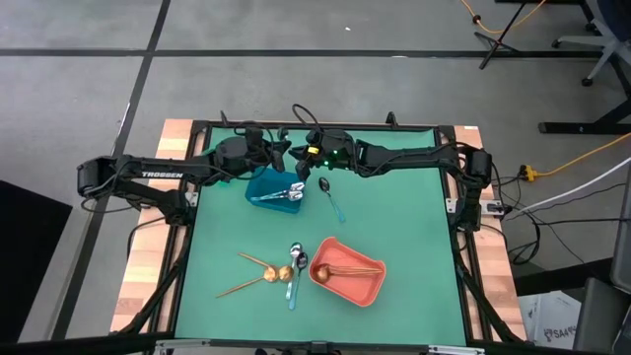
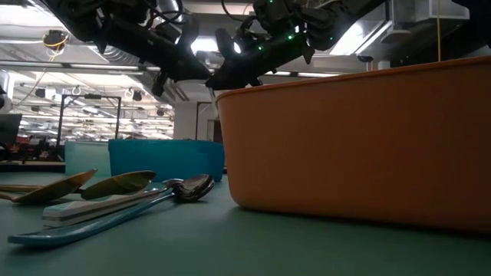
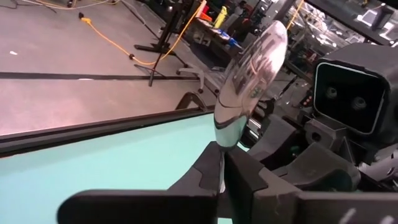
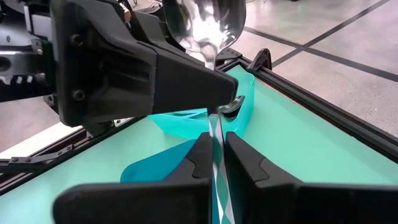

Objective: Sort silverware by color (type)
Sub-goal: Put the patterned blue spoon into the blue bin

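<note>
Both grippers meet above the table's far middle, over a blue bin (image 1: 268, 183) that has silver utensils (image 1: 287, 194) in it. Left gripper (image 3: 222, 163) and right gripper (image 4: 216, 149) are each shut on one silver spoon (image 3: 255, 59), held in the air between them. Its shiny bowl (image 4: 205, 25) sticks up past the left fingers. A spoon with a light-blue handle (image 1: 331, 198) lies on the mat beside the blue bin. Copper-gold spoons (image 1: 347, 268) lie in a coral bin (image 1: 367, 291). Copper, silver and blue-handled spoons (image 1: 278, 268) lie loose on the mat left of it. My left gripper pinches the spoon between its two fingers at the neck (image 3: 226, 134), just below the bowl. The bowl stands out beyond the fingertips, and the spoon is clear of the table. My right gripper pinches the same spoon's thin handle (image 4: 216, 127) between its two fingers, farther from the bowl. The handle runs along the gap between the fingers, and the left gripper's finger (image 4: 186, 87) crosses right above them.
A teal bin (image 1: 223, 166) sits partly under the left arm, beside the blue bin. The coral bin (image 2: 360, 138) stands near the table's near edge and fills the low view's right. Bare green mat (image 1: 414, 217) lies to the right. A black frame borders the table.
</note>
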`<state>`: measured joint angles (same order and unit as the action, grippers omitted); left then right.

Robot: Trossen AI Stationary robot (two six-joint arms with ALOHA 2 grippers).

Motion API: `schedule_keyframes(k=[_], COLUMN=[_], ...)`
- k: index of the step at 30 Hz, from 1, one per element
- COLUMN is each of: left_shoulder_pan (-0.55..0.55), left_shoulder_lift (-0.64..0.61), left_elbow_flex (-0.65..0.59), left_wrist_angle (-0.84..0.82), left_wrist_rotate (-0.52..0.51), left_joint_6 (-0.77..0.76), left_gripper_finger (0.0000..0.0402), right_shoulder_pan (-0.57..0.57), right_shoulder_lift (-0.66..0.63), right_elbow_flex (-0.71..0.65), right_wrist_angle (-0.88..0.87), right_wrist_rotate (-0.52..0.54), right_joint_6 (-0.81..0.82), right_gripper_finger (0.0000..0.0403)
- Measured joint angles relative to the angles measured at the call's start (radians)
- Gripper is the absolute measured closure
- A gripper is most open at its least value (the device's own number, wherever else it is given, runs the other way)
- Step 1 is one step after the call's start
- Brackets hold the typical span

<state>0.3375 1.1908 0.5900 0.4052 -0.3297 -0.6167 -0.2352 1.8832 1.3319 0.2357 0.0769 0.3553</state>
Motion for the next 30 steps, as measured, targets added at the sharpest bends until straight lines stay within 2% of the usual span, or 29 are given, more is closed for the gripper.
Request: schedule_keyframes(k=[12,17,24,30], left_shoulder_pan=[0.002,0.007,0.045,0.072], left_shoulder_lift=[0.0,-0.024,-0.063,-0.063], left_elbow_flex=[0.0,-0.002,-0.002,-0.003], left_wrist_angle=[-0.007,-0.031,-0.104,-0.135], left_wrist_rotate=[0.037,0.078,0.196,0.218], left_joint_6=[0.059,0.112,0.131,0.152], left_gripper_finger=[0.0401,0.0401,0.0401,0.0401], right_shoulder_pan=[0.0,-0.001,-0.013,-0.032], right_shoulder_lift=[0.0,0.0,-0.025,-0.068], right_elbow_flex=[0.0,0.001,0.002,0.001], right_wrist_angle=[-0.019,-0.04,-0.075,-0.177], right_wrist_rotate=[-0.001,-0.009,-0.07,-0.059], right_joint_6=[0.002,-0.016,-0.103,-0.124], right_gripper_finger=[0.0388,0.0388,0.0388,0.0388])
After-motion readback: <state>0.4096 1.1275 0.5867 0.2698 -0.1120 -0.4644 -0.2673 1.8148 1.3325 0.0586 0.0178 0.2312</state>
